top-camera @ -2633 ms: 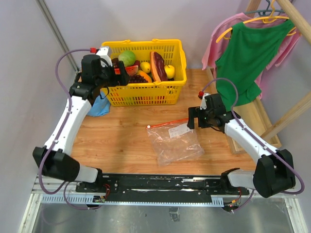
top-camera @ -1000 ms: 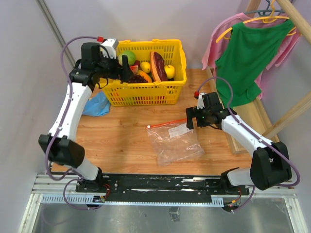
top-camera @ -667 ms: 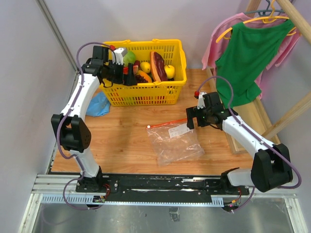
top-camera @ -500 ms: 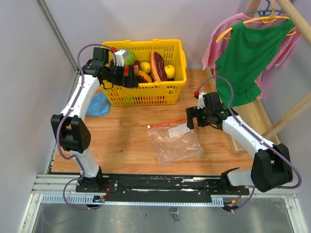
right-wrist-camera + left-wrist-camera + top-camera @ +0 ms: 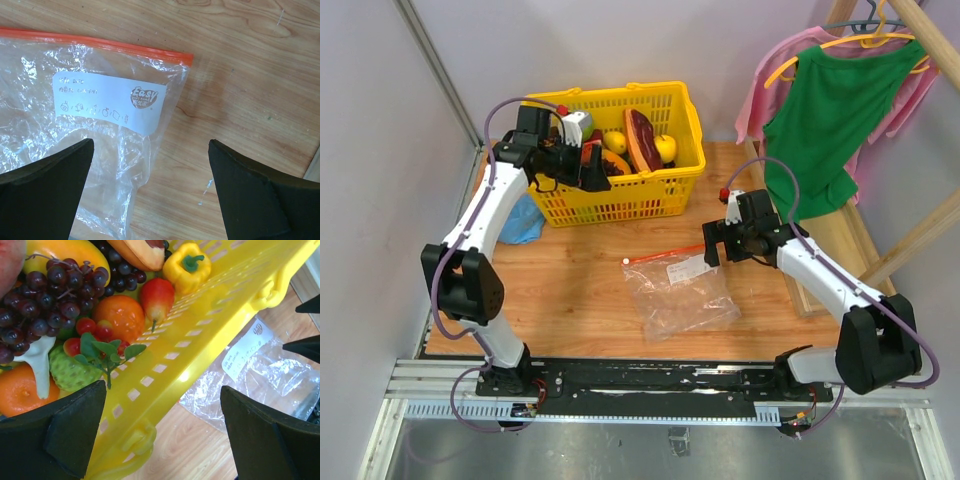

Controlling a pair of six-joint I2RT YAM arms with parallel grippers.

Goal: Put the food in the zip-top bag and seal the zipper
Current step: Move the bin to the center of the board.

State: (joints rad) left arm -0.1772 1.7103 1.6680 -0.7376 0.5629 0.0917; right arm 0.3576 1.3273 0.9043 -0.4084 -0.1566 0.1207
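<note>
Bag lies flat on the wooden surface, zipper along its far edge; right end effector hovers released over the bag's far right corner; left end effector, released, hangs over the front rim of the basket; food lies inside the basket.

Flat at centre of the top view: clear, crinkly zip-top bag, empty, white label up, red-orange zipper along upper edge. Heaped at upper centre: watermelon slice, yellow fruit, purple grapes.
</note>
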